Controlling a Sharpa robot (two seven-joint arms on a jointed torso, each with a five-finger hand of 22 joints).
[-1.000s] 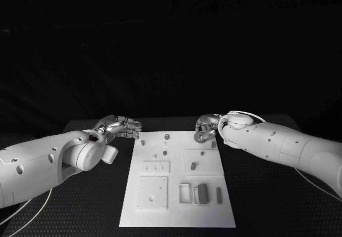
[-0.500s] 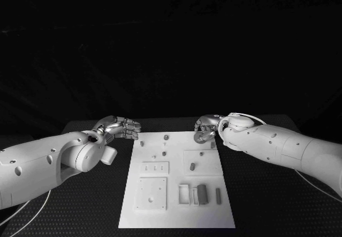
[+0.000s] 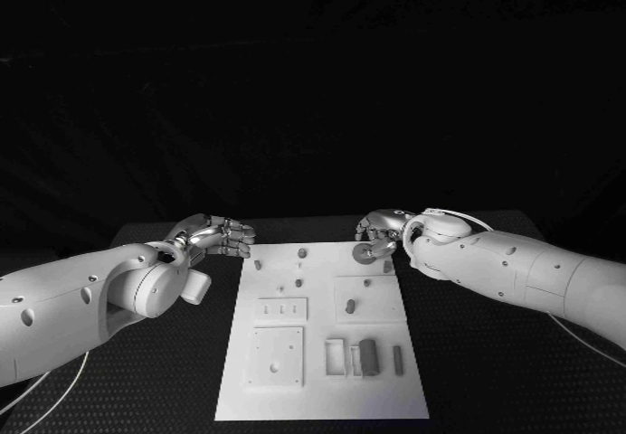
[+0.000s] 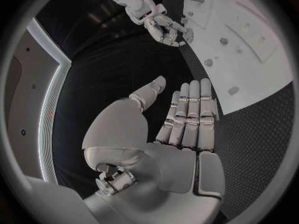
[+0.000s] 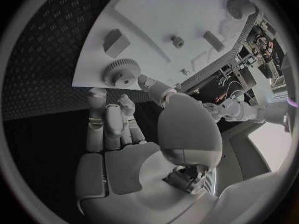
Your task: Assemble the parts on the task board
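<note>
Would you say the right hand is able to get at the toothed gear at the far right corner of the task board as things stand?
Probably yes. The right hand hangs just off the corner of the task board, its fingers right beside the gear, and nothing lies between them. The left hand is off the board's other side.

Over the last second the right hand (image 3: 378, 237) has barely moved and is still at the upper right corner of the board. The small gear (image 3: 364, 254) at its fingertips has stayed where it was. In the right wrist view the gear (image 5: 121, 72) sits at the board's corner, just past the fingertips (image 5: 96, 92), which touch it or nearly so.

The left hand (image 3: 215, 235) has stayed still, just off the board's upper left corner; its fingers are as they were.
</note>
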